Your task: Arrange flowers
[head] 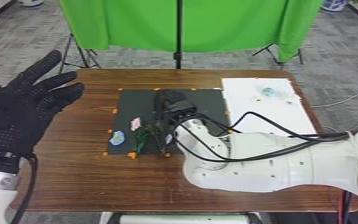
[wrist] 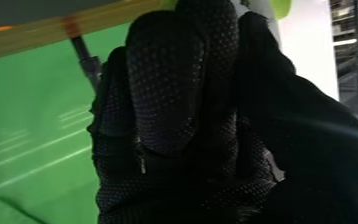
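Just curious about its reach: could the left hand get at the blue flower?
Probably yes: the left hand is raised, the blue flower lies uncovered, and the right hand is clear of it.

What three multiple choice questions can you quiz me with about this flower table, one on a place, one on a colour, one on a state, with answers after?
1. Where is the white sheet?
A) Left of the dark mat
B) Right of the dark mat
C) On the floor

2. What is the main colour of the flower piece nearest the mat's near left corner?
A) Blue
B) Red
C) Orange

3. How is the robot's left hand?
A) Balled into a fist
B) Curled round a stem
C) Open and empty

Answers:
1. B: the sheet lies on the mat's right side.
2. A: the piece at that corner looks mostly blue.
3. C: its fingers are extended, with nothing in them.
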You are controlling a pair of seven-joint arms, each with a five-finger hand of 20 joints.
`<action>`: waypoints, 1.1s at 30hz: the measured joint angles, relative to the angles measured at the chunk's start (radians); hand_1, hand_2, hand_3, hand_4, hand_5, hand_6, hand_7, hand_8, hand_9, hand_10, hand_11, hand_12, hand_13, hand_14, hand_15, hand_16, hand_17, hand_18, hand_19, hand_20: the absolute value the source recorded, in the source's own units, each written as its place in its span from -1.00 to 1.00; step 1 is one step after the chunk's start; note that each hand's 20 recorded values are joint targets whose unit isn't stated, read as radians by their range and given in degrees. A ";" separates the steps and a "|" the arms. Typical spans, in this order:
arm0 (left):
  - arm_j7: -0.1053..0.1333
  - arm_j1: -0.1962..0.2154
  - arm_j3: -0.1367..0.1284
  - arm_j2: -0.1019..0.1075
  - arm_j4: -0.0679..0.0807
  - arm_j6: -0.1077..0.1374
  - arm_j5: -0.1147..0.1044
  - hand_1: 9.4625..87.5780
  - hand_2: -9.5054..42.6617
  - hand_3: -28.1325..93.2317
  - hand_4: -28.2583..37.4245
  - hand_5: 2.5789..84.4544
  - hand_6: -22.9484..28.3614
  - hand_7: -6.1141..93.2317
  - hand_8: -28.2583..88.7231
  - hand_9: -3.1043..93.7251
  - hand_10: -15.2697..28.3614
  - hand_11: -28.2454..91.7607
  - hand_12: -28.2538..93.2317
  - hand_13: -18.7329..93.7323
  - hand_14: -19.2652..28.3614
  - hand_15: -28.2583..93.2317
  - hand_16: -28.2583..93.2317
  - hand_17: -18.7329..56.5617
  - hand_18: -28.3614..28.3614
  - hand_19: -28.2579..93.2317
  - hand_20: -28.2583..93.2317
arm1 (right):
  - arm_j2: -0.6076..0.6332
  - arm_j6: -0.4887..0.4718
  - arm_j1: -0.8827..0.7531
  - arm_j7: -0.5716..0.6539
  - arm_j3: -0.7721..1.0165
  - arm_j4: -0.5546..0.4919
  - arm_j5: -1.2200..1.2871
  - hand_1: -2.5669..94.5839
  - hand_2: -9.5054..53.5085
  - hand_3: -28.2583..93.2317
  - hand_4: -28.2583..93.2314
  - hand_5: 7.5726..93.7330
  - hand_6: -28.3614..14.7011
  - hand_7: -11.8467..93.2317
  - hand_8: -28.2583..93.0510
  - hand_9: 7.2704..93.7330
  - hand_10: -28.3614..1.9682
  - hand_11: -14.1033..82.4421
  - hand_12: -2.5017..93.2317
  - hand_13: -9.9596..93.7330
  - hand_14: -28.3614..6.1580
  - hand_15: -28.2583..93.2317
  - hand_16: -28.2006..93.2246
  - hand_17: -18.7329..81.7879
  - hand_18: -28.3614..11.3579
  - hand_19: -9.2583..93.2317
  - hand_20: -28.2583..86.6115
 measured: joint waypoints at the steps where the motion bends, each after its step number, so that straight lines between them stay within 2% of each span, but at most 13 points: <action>1: 0.001 0.000 0.000 0.000 0.001 -0.001 0.000 -0.67 -0.33 0.71 -0.96 -0.37 0.14 -0.55 -0.70 -0.39 0.63 -0.09 -0.34 -0.31 0.98 0.28 -0.68 -0.74 1.00 0.41 -0.16 | -0.010 -0.001 0.006 -0.001 -0.008 0.006 0.007 0.17 -1.00 0.64 -1.00 0.74 0.49 -0.40 -0.52 1.00 0.49 -0.40 -0.37 0.82 0.49 0.39 -0.21 0.08 -0.39 0.94 -0.37; 9: 0.009 -0.009 0.008 0.005 0.006 -0.005 0.000 -0.67 -0.33 0.71 -0.96 -0.37 0.14 -0.54 -0.70 -0.39 0.63 -0.08 -0.34 -0.31 0.97 0.28 -0.68 -0.74 1.00 0.41 -0.16 | -0.074 -0.018 0.046 -0.010 -0.064 0.053 0.072 0.16 -1.00 0.61 -1.00 0.70 0.52 -0.43 -0.55 1.00 0.48 -0.39 -0.38 0.80 0.47 0.41 -0.21 0.07 -0.39 0.93 -0.36; 22: 0.010 -0.018 0.009 0.011 0.010 -0.012 0.000 -0.67 -0.33 0.71 -0.95 -0.37 0.15 -0.54 -0.70 -0.39 0.63 -0.08 -0.34 -0.31 0.97 0.28 -0.68 -0.74 1.00 0.41 -0.16 | -0.103 -0.072 0.070 -0.004 -0.102 0.059 0.077 0.04 -1.00 0.65 -1.00 0.44 0.49 -0.46 -0.62 0.93 0.41 -0.37 -0.41 0.76 0.45 0.44 -0.23 0.03 -0.41 0.91 -0.31; 26: 0.007 -0.022 0.014 0.011 0.013 -0.013 0.000 -0.67 -0.33 0.71 -0.95 -0.37 0.15 -0.54 -0.71 -0.39 0.63 -0.08 -0.34 -0.31 0.98 0.28 -0.68 -0.74 1.00 0.41 -0.16 | -0.102 -0.103 0.069 0.002 -0.101 0.062 0.074 0.02 -1.00 0.65 -1.00 0.36 0.48 -0.47 -0.74 0.89 0.39 -0.35 -0.43 0.74 0.42 0.45 -0.24 0.02 -0.44 0.90 -0.29; 33: -0.007 -0.029 0.021 0.011 0.016 -0.018 0.000 -0.67 -0.33 0.71 -0.94 -0.36 0.15 -0.54 -0.71 -0.38 0.64 -0.08 -0.34 -0.31 0.97 0.28 -0.68 -0.74 1.00 0.41 -0.16 | -0.102 -0.141 0.067 0.011 -0.094 0.065 0.074 -0.02 -1.00 0.66 -1.00 0.31 0.45 -0.47 -0.75 0.86 0.34 -0.31 -0.48 0.73 0.41 0.46 -0.25 0.01 -0.45 0.89 -0.28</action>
